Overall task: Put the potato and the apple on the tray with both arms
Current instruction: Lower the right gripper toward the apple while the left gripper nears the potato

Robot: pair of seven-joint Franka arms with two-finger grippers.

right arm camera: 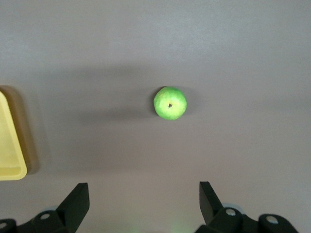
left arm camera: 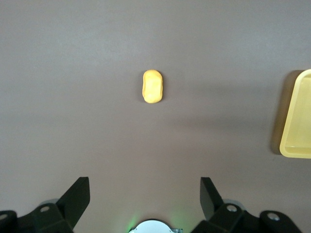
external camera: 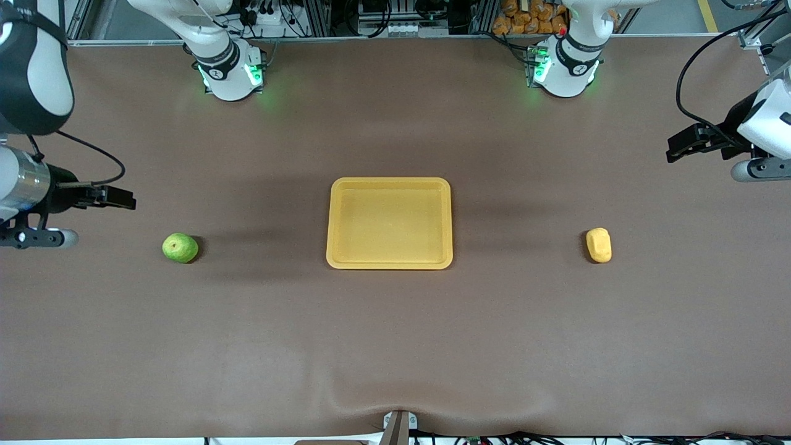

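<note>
Brown matting covers the surface [external camera: 395, 346], and a shallow yellow tray [external camera: 390, 183] with rounded corners and a raised rim is seen at its middle, with nothing lying in it. Racks, cables and orange packets are visible along the edge where the two arm bases stand, each base lit green.

A round green apple [external camera: 180, 247] is seen resting on the surface toward the right arm's end, well apart from the tray and level with the tray's nearer rim. In the right wrist view the apple [right arm camera: 170, 103] is shown from above, its brown stem dimple turned upward, and a corner of the tray [right arm camera: 10, 145] is caught at the picture's edge.

An oblong yellow potato [external camera: 599, 245] is seen lying on the surface toward the left arm's end, also well apart from the tray. In the left wrist view the potato [left arm camera: 152, 86] is shown alone on the matting, with part of the tray [left arm camera: 297, 116] at the picture's edge.

The right gripper [external camera: 117, 198] is held up in the air over bare surface near the apple, its fingers [right arm camera: 75, 203] spread wide and nothing between them. The left gripper [external camera: 683, 145] is likewise held aloft over the surface at the left arm's end, its fingers [left arm camera: 75, 201] spread wide and holding nothing.
</note>
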